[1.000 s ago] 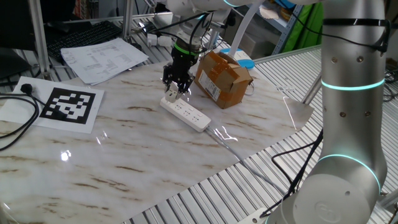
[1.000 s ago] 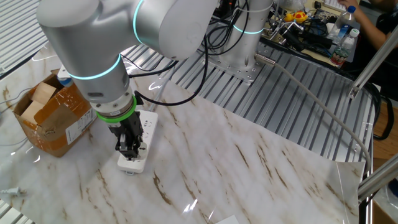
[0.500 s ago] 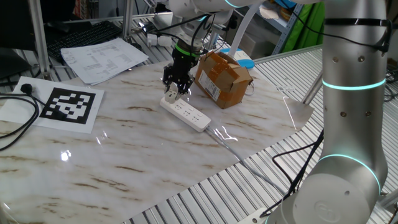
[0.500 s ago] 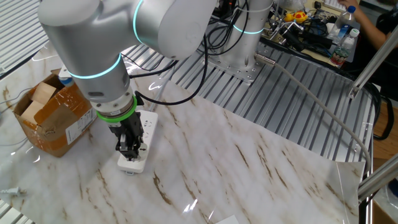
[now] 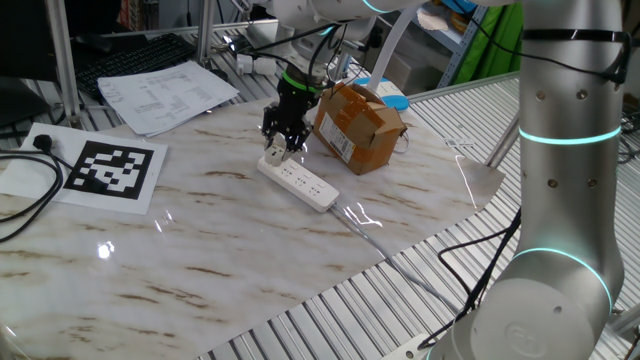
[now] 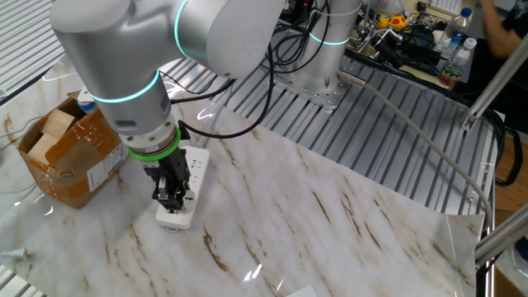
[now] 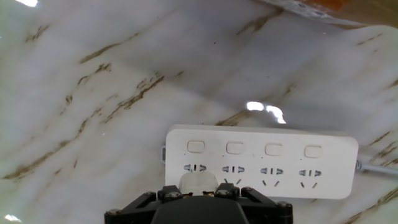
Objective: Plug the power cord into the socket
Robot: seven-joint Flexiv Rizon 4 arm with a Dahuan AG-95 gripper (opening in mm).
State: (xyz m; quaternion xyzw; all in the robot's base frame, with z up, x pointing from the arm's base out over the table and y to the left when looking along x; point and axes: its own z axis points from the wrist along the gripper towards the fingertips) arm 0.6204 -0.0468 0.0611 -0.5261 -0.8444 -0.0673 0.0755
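The socket, a long white power strip (image 5: 303,184), lies on the marble table beside the cardboard box; it also shows as the strip (image 6: 190,171) and, with a row of outlets, as the strip (image 7: 273,163). My gripper (image 5: 283,141) stands upright over the strip's end, shut on the power cord's small white plug (image 7: 198,182). In the hand view the plug sits between the fingers, over the leftmost outlet. From the other fixed view the gripper (image 6: 171,198) presses down at the strip's near end, and the plug is partly hidden by the fingers.
A brown cardboard box (image 5: 357,124) stands just behind the strip, seen also as the box (image 6: 63,155). A thin pale cable (image 5: 378,236) runs off the strip. Papers (image 5: 166,93), a marker sheet (image 5: 111,171) and a black cable (image 5: 24,214) lie to the left.
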